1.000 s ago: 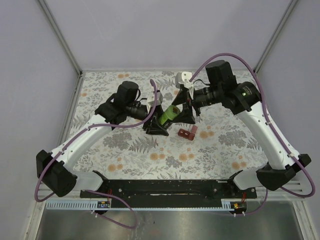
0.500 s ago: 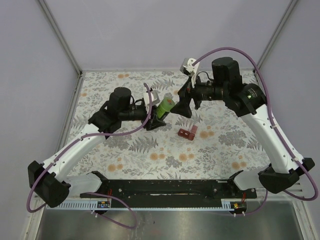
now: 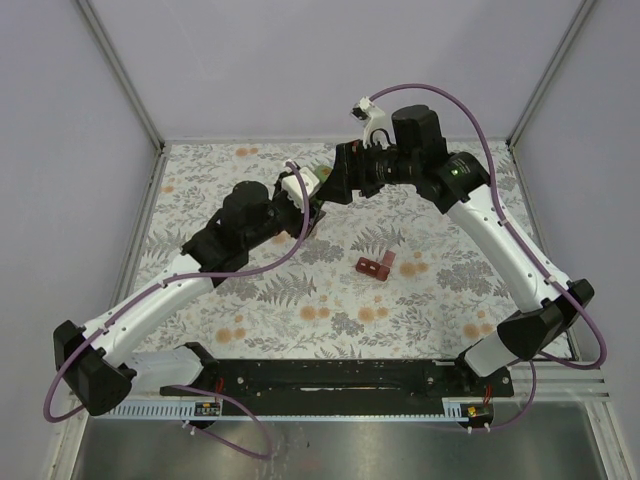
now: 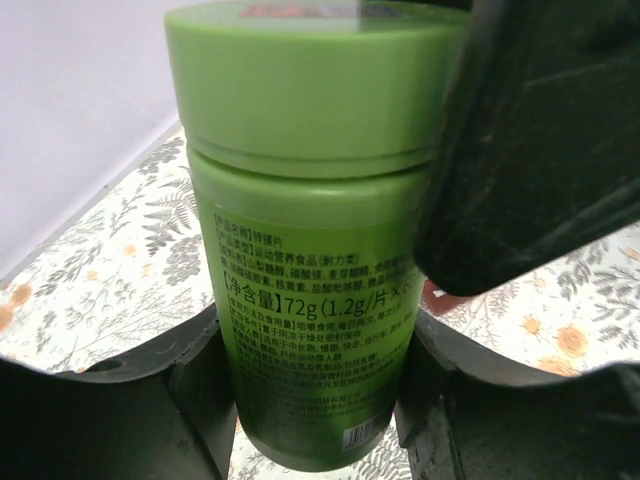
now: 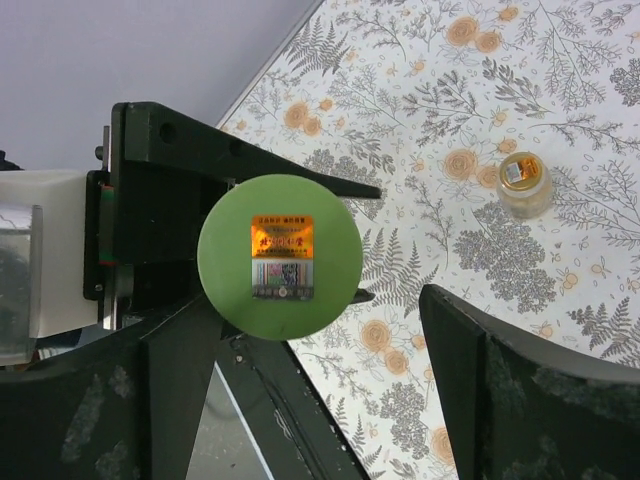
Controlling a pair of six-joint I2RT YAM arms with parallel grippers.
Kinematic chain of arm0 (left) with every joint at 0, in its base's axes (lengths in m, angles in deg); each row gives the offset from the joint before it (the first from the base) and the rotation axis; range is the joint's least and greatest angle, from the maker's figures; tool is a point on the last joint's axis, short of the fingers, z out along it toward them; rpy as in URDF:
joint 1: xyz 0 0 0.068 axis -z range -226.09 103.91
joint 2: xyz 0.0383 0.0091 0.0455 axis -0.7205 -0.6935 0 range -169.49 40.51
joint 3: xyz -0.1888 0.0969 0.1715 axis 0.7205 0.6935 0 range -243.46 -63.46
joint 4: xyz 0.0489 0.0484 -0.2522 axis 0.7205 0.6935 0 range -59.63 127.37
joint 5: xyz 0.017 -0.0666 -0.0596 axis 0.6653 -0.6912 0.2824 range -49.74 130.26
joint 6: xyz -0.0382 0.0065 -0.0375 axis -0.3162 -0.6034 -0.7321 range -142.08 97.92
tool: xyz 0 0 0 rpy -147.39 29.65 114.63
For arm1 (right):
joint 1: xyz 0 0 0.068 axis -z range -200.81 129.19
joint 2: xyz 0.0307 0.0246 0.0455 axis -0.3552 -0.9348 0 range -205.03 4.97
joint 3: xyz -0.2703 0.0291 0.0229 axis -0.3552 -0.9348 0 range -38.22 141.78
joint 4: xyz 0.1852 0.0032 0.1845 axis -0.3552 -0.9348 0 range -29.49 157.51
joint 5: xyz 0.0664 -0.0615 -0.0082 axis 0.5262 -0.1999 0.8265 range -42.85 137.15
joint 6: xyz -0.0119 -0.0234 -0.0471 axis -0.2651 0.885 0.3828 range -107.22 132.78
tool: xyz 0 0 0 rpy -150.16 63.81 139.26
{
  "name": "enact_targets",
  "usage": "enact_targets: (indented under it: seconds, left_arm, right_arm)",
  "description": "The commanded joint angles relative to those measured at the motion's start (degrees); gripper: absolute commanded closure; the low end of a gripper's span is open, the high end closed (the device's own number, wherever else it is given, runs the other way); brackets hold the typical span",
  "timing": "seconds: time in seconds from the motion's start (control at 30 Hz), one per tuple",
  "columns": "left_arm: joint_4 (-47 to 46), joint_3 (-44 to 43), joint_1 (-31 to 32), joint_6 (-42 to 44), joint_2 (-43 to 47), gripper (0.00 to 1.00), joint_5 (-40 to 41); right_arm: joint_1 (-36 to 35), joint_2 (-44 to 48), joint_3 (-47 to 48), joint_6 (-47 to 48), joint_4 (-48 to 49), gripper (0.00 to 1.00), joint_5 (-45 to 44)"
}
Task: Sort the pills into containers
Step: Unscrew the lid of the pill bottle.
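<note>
Aloft, left gripper [image 4: 318, 392] clasping green bottle [image 4: 305, 210]

Fern-and-flower cloth [image 3: 300, 300] spread flat — pale walls [image 3: 330, 60] behind.

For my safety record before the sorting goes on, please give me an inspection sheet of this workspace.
Surface: flower-printed cloth, flat.
Job's things: green plastic cylindrical bottle held above cloth; dark-red rectangular pill box on cloth; small pale bottle with orange top upright; pills not seen.
Clutter: nothing seen.
Claws: left claw shut on green bottle; right claw open around its lid.
Cables: purple cables loop off both arms.
Surroundings: pale walls.
</note>
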State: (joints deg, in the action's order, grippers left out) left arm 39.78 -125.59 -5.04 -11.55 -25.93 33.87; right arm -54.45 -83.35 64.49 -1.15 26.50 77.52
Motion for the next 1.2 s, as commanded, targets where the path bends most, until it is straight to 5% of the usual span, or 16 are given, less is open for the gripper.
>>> enact_targets:
  seconds: [0.0, 0.4, 0.67, 0.83, 0.97, 1.17]
  left_arm:
    - [-5.2, 0.3, 1.3, 1.5, 0.8, 1.00, 9.1]
    - [-6.1, 1.1, 3.8, 3.9, 0.2, 1.00, 11.9]
    - [-6.2, 1.7, 4.5, 4.3, -0.1, 1.00, 12.1]
    - [-5.6, 1.5, 4.6, 4.3, 0.0, 1.00, 10.6]
    - [-3.4, 1.1, 3.5, 3.2, 0.7, 1.00, -0.7]
    - [4.1, -1.9, -2.2, 2.0, 0.5, 1.00, -32.3]
  right_arm:
    - [0.5, -0.1, 2.6, -4.6, 3.7, 0.13, -1.0]
    - [1.7, -1.4, 2.5, -6.8, 5.8, 0.18, 2.3]
    - [2.2, -1.2, 2.1, -7.1, 6.3, 0.35, 3.2]
    - [2.1, -0.9, 1.6, -4.6, 6.1, 0.56, 3.9]
    - [2.2, 0.5, 0.7, 2.1, 5.7, 0.74, 5.1]
    - [2.2, 6.1, -1.7, 28.6, 1.8, 0.77, 12.5]
